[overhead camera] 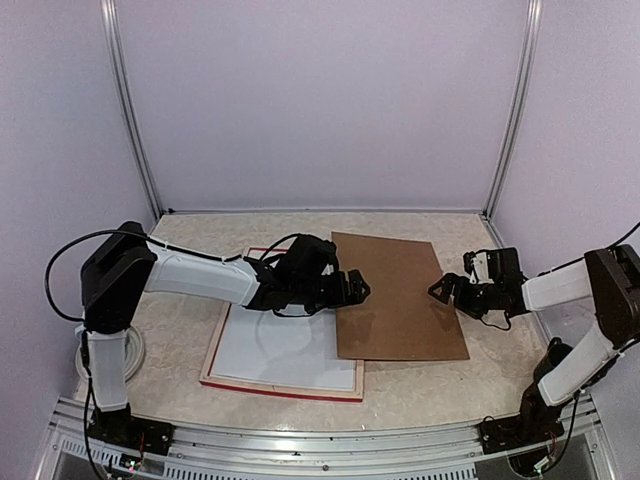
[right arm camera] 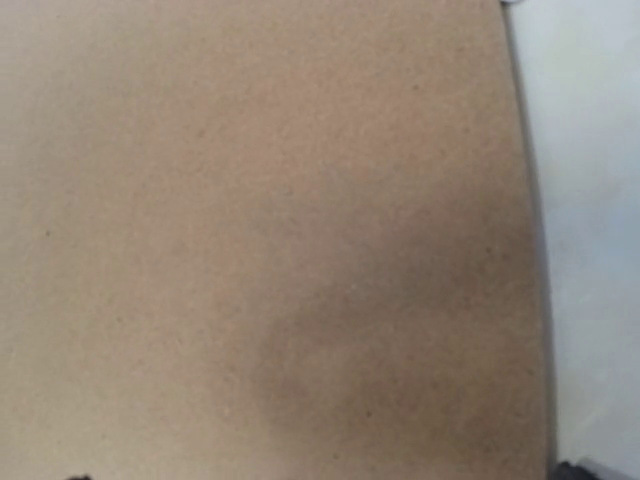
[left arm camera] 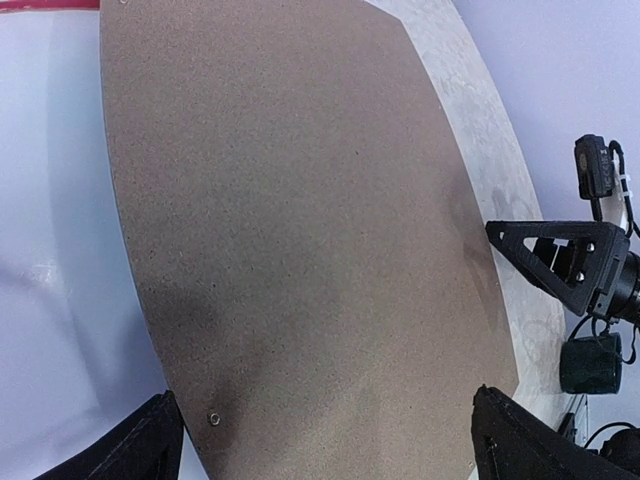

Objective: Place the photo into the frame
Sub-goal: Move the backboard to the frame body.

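White paper [overhead camera: 285, 352], plain with no print showing, lies flat inside the frame [overhead camera: 280, 388]. Whether it is the photo's blank side cannot be told. The frame rests flat on the left half of the surface [overhead camera: 430, 385], with a thin red line along its outer edge and a pale rim around the sheet.

A brown board [overhead camera: 400, 290] lies to its right, its left part overlapping the frame's right side and the rest lying on the mottled beige surface.

The left tool [overhead camera: 358, 288] hangs above the board's left edge with its jaws spread wide, holding nothing. The right tool [overhead camera: 443, 291] sits at the board's right edge, pointing inward, its jaws also wide apart and empty. Whether its fingertips touch the board cannot be told.
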You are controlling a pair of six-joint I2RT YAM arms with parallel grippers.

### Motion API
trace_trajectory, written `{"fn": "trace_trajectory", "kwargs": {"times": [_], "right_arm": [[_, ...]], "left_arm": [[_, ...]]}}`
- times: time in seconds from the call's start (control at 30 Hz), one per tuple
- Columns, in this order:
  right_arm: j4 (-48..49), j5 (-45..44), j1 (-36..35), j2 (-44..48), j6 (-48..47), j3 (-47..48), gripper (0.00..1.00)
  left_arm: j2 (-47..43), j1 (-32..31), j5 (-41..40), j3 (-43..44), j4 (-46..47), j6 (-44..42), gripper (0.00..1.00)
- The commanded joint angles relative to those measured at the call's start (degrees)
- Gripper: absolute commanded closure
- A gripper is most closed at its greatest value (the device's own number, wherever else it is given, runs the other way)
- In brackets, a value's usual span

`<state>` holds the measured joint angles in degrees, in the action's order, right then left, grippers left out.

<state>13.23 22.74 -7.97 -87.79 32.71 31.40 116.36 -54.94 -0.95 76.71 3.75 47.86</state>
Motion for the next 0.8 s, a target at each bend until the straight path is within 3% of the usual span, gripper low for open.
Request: {"fn": "trace_trajectory", "kwargs": {"times": [0.0,0.37,0.77], "right_arm": [[-4.4,5.0,-4.7,0.6,3.8,-2.5,0.01],[-7.7,2.4,-7.1,5.8,5.3,-2.4,0.01],[-15.2,-3.2,-7.1,11.5,3.1,-0.2,0.01]], "left_arm": [[-4.0,-1.0,2.7,-1.6,7.0,0.9,0.01],[-6.6,0.3,1.3,-7.9,5.7,0.0,0.01],[-6.7,3.7,6.3,-11.3,7.0,0.5,0.01]]}}
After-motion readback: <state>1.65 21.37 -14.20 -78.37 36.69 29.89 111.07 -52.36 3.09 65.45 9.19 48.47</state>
